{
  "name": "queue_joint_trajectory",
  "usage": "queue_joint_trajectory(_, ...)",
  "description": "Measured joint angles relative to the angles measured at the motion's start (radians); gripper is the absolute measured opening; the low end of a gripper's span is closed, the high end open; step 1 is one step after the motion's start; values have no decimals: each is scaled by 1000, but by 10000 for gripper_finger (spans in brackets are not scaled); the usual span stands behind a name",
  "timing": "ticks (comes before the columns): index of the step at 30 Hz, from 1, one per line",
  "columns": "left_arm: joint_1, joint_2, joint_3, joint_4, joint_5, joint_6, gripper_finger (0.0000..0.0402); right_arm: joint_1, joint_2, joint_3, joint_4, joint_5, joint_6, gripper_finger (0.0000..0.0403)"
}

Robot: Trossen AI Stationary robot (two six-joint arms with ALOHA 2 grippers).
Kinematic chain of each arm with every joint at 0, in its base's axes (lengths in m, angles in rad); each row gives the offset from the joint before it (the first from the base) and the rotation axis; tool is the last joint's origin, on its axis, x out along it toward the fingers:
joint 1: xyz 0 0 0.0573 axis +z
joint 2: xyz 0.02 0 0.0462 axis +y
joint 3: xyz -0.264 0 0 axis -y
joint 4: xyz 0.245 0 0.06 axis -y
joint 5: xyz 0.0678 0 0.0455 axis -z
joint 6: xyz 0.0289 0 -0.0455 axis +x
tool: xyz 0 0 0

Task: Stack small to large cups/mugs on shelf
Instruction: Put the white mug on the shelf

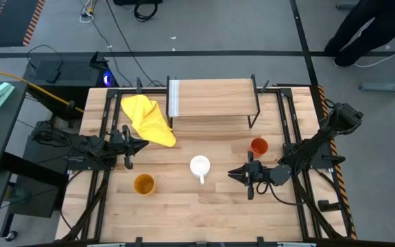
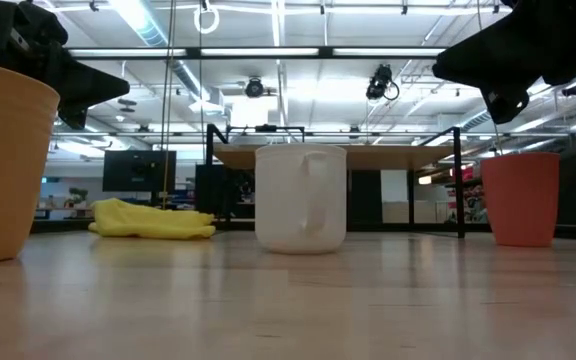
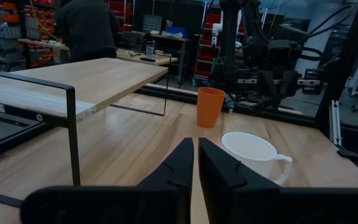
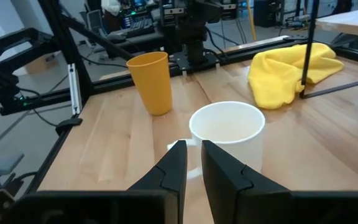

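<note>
The white mug (image 1: 199, 165) stands upright mid-table, its handle (image 1: 201, 179) toward the near edge. The orange-red cup (image 1: 258, 145) stands to its right and the yellow-orange cup (image 1: 144, 183) to its near left. The shelf (image 1: 214, 98) stands on black legs at the far side, a white strip at its left end. My right gripper (image 1: 230, 173) hovers slightly open just right of the mug, pointing left at it (image 4: 227, 130). My left gripper (image 1: 145, 144) is shut beside the yellow cloth (image 1: 147, 121), pointing right. Both hang above the table in the low view.
The yellow cloth lies crumpled by the shelf's left front leg (image 1: 171, 123). Black rails (image 1: 291, 130) run along the table's left and right sides. Bare wood lies between the cups and the near edge (image 1: 204, 219). A person (image 1: 362, 31) stands beyond the far right corner.
</note>
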Motion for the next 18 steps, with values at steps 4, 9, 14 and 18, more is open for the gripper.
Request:
queue_joint_trajectory(4,-1,0,0,-3,0,0,32,0,0,0,0,9,33,58)
queue_joint_trajectory(9,-3,0,0,0,69,0,26,0,0,0,0,9,46,58)
queue_joint_trajectory(14,-3,0,-1,47,171,0,28,0,0,0,0,9,38,58)
queue_joint_trajectory(18,-3,0,-1,88,238,0,33,0,0,0,0,10,26,58)
